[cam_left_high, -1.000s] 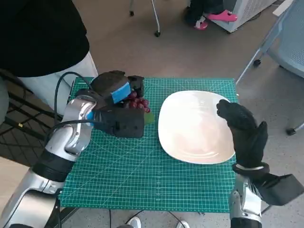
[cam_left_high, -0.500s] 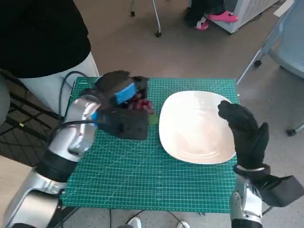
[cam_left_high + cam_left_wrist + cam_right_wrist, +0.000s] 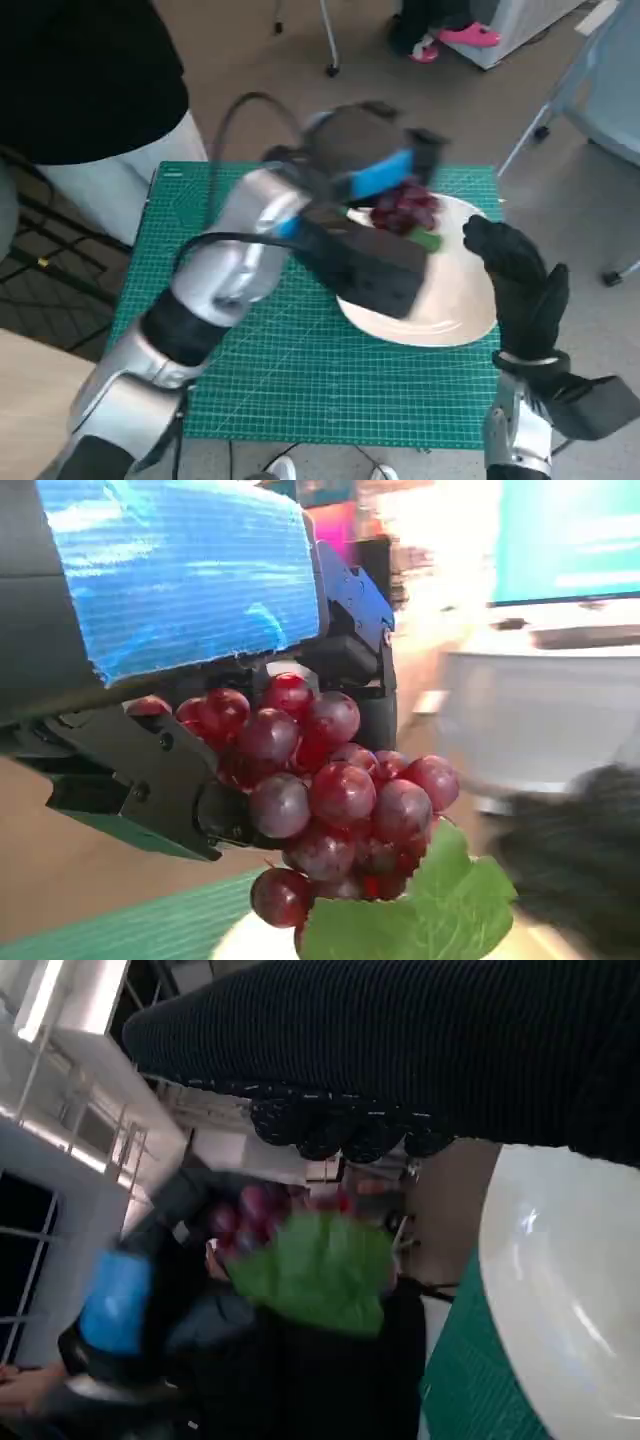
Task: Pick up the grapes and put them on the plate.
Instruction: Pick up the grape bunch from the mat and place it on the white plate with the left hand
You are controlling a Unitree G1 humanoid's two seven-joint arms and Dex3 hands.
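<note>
- Gripping a bunch of red grapes [image 3: 405, 208] with a green leaf [image 3: 427, 240], the left robot hand [image 3: 375, 170] hangs above the far side of the white plate [image 3: 455, 315].
- From behind that robot hand, the grapes [image 3: 335, 800] sit pinched among its black fingers [image 3: 150, 780], the leaf [image 3: 420, 910] hanging at the bunch's lower end.
- Beside the bunch, the gloved right robot hand [image 3: 520, 280] hovers above the plate's right rim, fingers loosely spread and holding nothing.
- Under the plate lies a green cutting mat [image 3: 290, 370] on the worktop.
</note>
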